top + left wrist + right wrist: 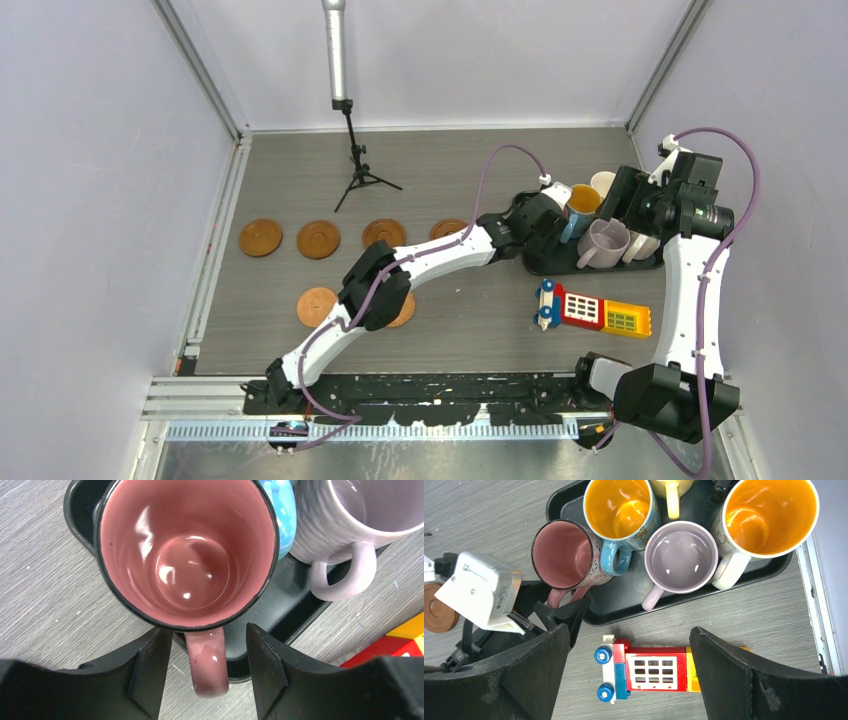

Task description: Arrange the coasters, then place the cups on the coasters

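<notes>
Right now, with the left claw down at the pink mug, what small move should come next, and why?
Probably close the left claw on the handle of the pink mug. The handle sits between the fingers with a gap on each side, so nothing is gripped yet. The mug stands on the black tray, and the coasters in view carry no cup.

- We can read no word, number or brand name in any view.
- The silver camera box (479, 592) on the left wrist carries small dark print, too small for us to make out.
- The white mug (769, 517) has dark marks on its side; we cannot tell whether they are letters.
- The toy (644, 669) shows a grid of white squares, with nothing legible.
</notes>
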